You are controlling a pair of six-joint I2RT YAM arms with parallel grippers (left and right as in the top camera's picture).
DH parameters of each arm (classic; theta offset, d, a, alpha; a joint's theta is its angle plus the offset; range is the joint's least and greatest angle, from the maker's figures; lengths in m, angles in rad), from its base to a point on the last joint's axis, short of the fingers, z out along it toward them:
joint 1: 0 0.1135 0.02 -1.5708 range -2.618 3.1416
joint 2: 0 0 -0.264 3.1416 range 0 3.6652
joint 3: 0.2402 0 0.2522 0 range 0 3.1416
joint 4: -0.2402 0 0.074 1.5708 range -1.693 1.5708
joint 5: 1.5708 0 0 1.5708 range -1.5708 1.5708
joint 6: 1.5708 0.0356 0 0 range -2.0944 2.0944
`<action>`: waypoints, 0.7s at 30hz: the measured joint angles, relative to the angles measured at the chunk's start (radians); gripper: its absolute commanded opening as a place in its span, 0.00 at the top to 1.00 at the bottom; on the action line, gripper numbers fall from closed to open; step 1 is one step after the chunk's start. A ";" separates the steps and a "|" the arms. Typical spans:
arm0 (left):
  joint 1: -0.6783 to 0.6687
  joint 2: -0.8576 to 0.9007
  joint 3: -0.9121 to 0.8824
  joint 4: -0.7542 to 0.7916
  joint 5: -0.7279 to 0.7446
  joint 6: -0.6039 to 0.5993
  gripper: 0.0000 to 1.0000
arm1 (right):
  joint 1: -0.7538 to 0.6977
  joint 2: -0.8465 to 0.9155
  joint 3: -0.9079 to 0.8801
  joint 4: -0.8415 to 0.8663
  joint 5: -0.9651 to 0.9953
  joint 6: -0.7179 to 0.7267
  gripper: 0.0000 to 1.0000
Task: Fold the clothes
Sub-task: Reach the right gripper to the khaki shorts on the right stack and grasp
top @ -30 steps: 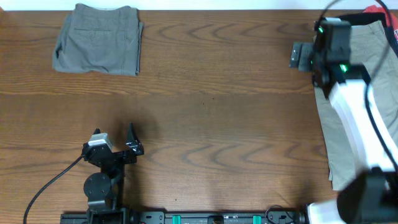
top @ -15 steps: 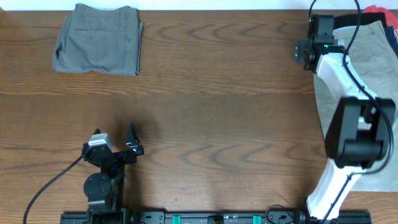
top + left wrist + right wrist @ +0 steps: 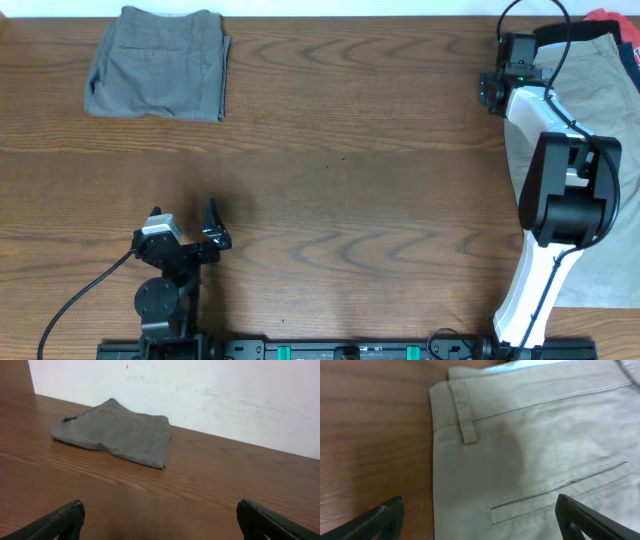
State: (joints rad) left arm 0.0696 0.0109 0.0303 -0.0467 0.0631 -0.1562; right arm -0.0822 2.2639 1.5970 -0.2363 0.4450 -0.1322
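At the table's [image 3: 350,150] right end lie the khaki shorts [image 3: 612,100], spread flat. I judge them light, limp and not slippery. My right gripper [image 3: 480,515] hangs over their waistband corner [image 3: 442,395], jaws wide and empty; I'd pinch there. My left gripper [image 3: 162,520], by the table's near edge, gapes empty too.

The khaki shorts [image 3: 530,445] are matt woven cloth with stitched seams; the grey-green shorts [image 3: 120,432] are soft matt cloth. The table [image 3: 350,150] is smooth, grained wood.
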 measured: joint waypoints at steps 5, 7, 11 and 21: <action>0.000 0.000 0.000 0.000 0.000 0.000 0.02 | -0.001 0.035 0.013 0.021 0.008 -0.003 0.09; 0.000 0.000 0.000 0.000 0.000 0.000 0.02 | -0.001 0.037 0.014 0.021 0.009 -0.003 0.19; 0.000 0.000 0.000 0.000 0.000 0.000 0.02 | -0.003 0.043 0.015 0.019 0.010 -0.006 0.29; 0.000 0.000 0.000 0.000 0.000 0.000 0.02 | -0.036 0.045 0.018 0.013 0.013 -0.007 0.28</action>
State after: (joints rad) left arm 0.0696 0.0109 0.0303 -0.0467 0.0631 -0.1562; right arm -0.1181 2.3085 1.6150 -0.2237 0.4576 -0.1390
